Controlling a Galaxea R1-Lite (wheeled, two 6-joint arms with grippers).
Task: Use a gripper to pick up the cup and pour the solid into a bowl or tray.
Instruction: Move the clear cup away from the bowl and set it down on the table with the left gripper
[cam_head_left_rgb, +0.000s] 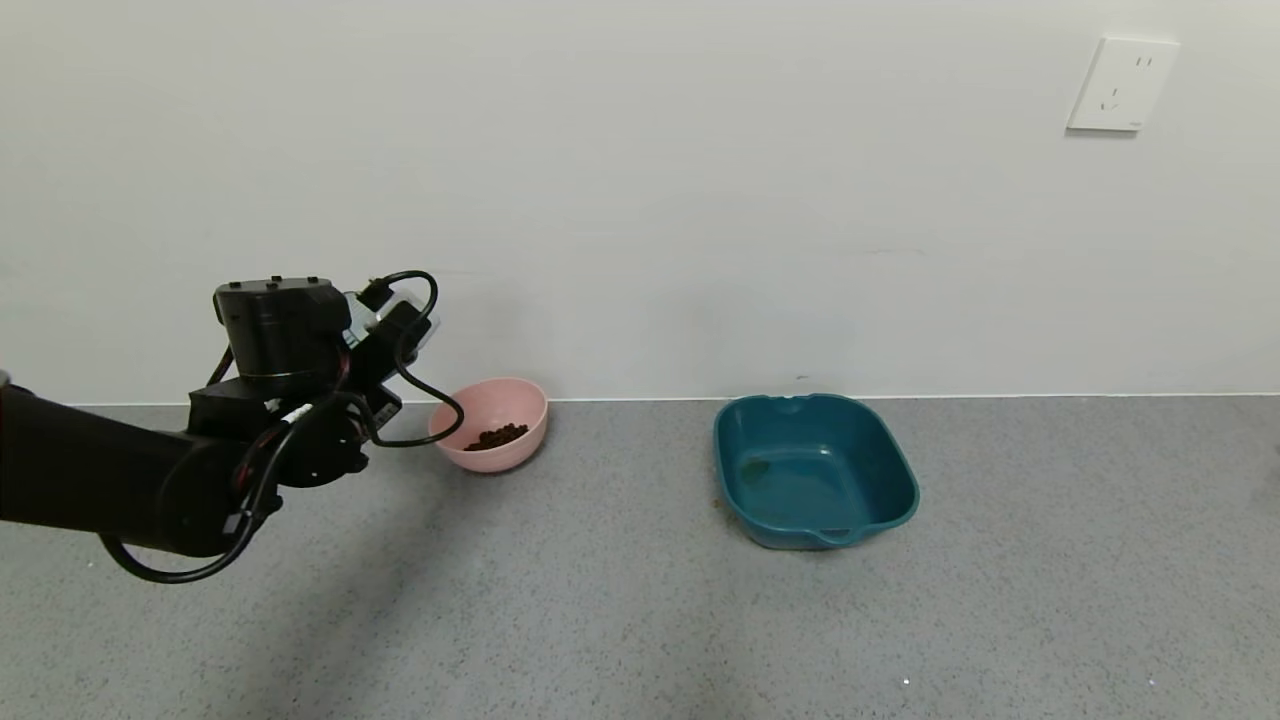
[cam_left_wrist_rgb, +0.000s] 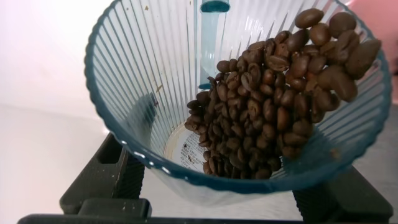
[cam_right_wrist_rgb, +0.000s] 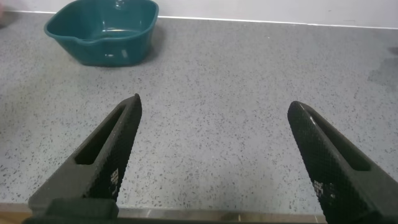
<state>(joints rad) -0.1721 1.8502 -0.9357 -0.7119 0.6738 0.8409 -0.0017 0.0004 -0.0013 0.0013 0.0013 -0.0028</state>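
Tilting in the left pincer (cam_left_wrist_rgb: 211, 208), the cup (cam_left_wrist_rgb: 155, 93) is a thin, translucent teal-grey plastic vessel with fine vertical ribs, and it looks light and somewhat springy — a firm squeeze could flex its wall. The ribs should give the dark pads (cam_left_wrist_rgb: 106, 171) some bite on an otherwise slick surface; in the left wrist view the two fingers bracket the cup low on its body, closed on it. That low hold on the wall seems sound, since the rim is probably the weakest part.

Inside, the solid (cam_left_wrist_rgb: 273, 99) is a heap of glossy brown beans, hard and smooth, piled against the lower side of the tilted cup and reaching its lip. They would likely slide and roll freely, coming out in a rush rather than a trickle, so a slow tilt seems wise.

From the head view the left arm hangs just beside the bowl (cam_head_left_rgb: 520, 400), a round pale-pink plastic dish near the wall that already holds a small dark heap of beans (cam_head_left_rgb: 496, 436). The cup itself is hidden behind the wrist there.

Well apart sits a dark-teal tray (cam_head_left_rgb: 880, 470), squarish with rounded corners and a glossy inside. Everything rests on a grey speckled desk (cam_head_left_rgb: 640, 620) with a matte, grainy look.

The right pincer (cam_right_wrist_rgb: 214, 168) hovers well above bare desk, spread wide and holding nothing.
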